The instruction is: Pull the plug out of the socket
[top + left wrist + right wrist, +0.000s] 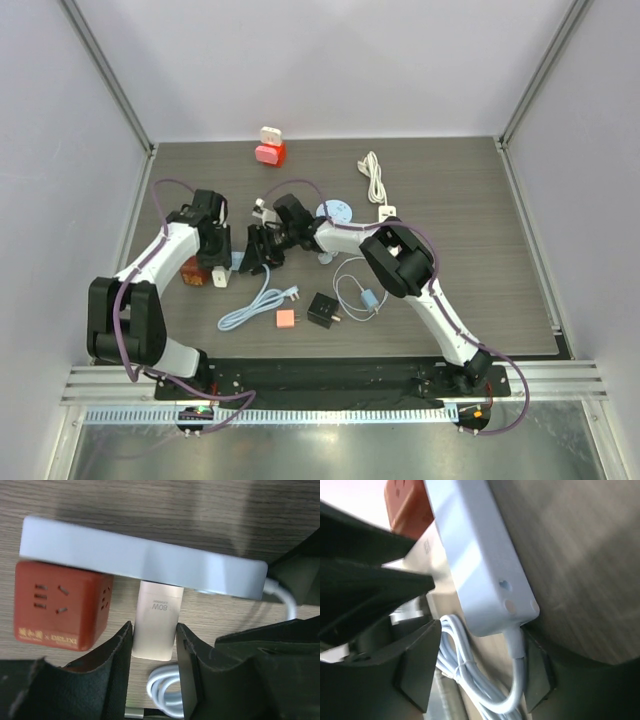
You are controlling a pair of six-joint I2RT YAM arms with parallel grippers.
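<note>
At surface (460,290) left | left end effector (154,629) clamped on plug (156,630) | right end effector (477,665) open astride socket strip (470,565) | advise: brace socket strip, pull plug straight.

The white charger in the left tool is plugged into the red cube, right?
Not quite. The white charger in the left tool goes into the long white power strip, not the red cube, which just sits beside it. The left wrist view shows this.
</note>
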